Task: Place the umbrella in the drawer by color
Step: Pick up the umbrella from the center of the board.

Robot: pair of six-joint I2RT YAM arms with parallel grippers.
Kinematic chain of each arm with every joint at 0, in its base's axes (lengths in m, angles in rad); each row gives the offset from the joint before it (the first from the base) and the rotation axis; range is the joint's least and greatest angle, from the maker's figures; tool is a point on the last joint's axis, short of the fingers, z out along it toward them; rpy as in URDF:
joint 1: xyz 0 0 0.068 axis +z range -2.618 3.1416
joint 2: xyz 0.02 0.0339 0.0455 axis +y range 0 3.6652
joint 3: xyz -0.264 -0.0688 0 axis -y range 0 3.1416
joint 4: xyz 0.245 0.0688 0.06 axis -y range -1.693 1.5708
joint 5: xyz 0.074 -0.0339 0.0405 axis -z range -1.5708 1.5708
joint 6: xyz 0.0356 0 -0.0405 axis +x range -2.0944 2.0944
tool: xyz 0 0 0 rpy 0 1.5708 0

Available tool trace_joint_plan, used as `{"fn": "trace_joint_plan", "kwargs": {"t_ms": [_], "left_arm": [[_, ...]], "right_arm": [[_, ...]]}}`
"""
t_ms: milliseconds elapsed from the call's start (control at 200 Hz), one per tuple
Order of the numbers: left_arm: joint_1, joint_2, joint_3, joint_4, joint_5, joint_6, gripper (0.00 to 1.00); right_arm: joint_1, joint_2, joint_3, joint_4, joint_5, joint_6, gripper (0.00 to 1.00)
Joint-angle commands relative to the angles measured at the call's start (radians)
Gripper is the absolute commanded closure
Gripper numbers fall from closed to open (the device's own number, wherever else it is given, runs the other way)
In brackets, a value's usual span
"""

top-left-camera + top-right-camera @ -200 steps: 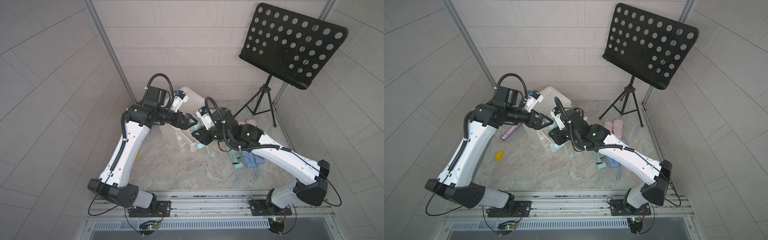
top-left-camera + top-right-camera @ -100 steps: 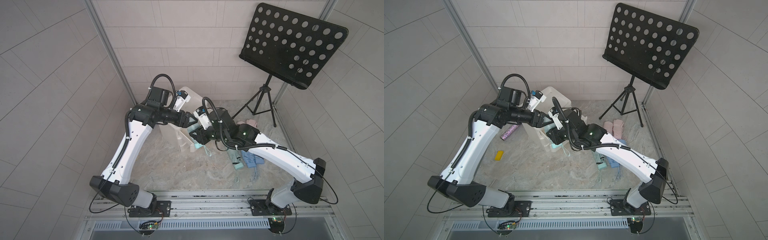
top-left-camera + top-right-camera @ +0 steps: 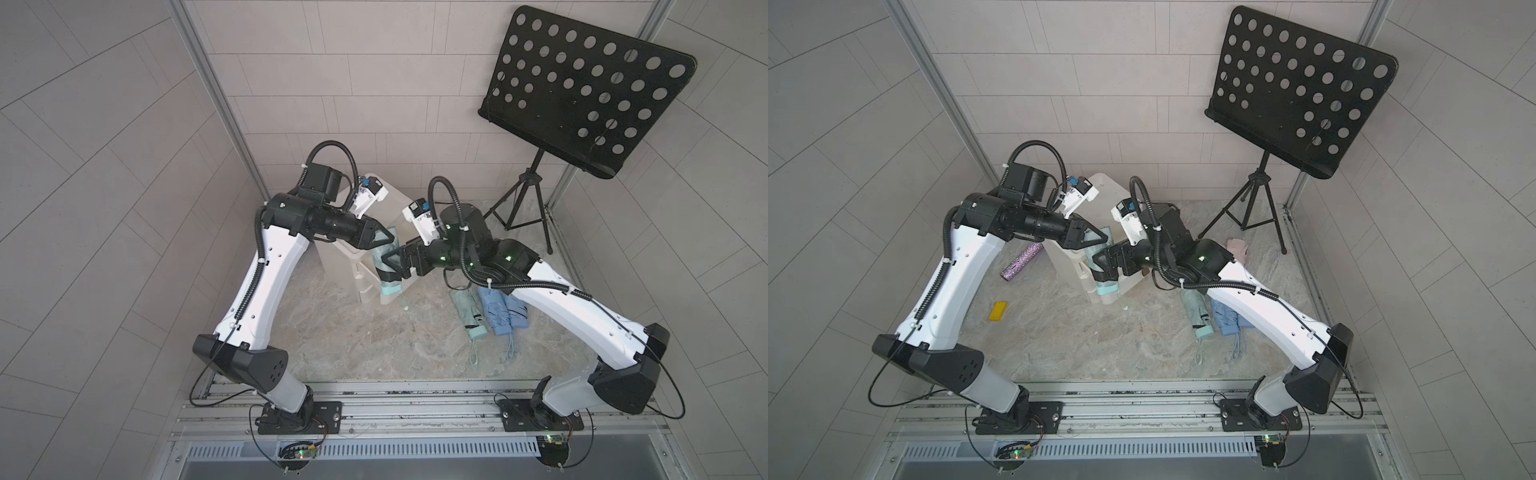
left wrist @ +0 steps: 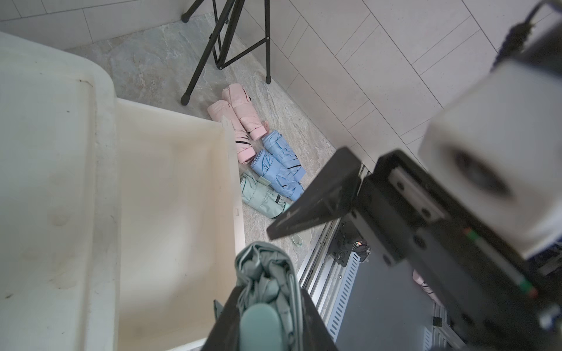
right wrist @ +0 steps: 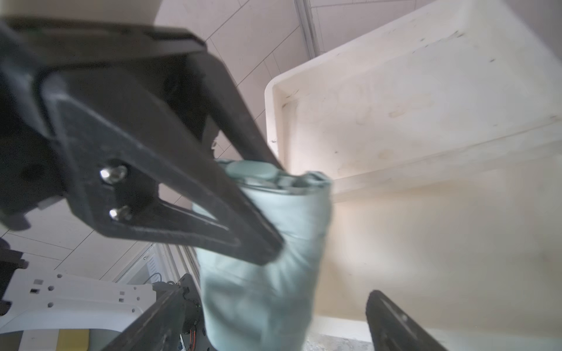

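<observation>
Left tool (image 3: 390, 240) clamps the top of the umbrella (image 3: 390, 287), held upright just beside the open drawer (image 4: 232, 170); right tool (image 3: 384, 268) stands apart around it, seemingly a handover before dropping it in.

Right wrist view: folded mint-green fabric umbrella (image 5: 261, 273) blurred btwn your right gripper (image 5: 278, 288) jaws, end past them cut off by frame.

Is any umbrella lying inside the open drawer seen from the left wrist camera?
No, the drawer shows only its bare pale interior, while the green umbrella is clamped between the left fingers.
</observation>
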Motion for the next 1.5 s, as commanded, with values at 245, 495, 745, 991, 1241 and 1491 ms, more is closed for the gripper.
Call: {"fn": "trace_joint_plan", "kwargs": {"t_ms": [245,495,745,991,1241,1491], "left_arm": [[0.009,0.066,0.204,-0.179,0.213,0.159,0.81],[0.009,0.079,0.231,-0.194,0.293,0.165,0.81],[0.009,0.079,0.234,-0.194,0.309,0.159,0.81],[0.008,0.079,0.227,-0.195,0.312,0.163,0.81],[0.009,0.074,0.217,-0.17,0.251,0.15,0.5],[0.042,0.028,0.165,-0.031,0.115,0.035,0.0]], "right_arm": [[-0.116,-0.084,-0.102,0.202,-0.445,0.125,0.03],[-0.105,-0.041,-0.137,0.3,-0.503,0.17,0.06],[-0.061,0.021,-0.126,0.349,-0.531,0.188,0.2],[-0.056,0.024,-0.138,0.374,-0.533,0.195,0.49],[-0.049,0.022,-0.163,0.433,-0.523,0.241,0.64],[-0.043,-0.003,-0.184,0.453,-0.461,0.276,0.66]]}}
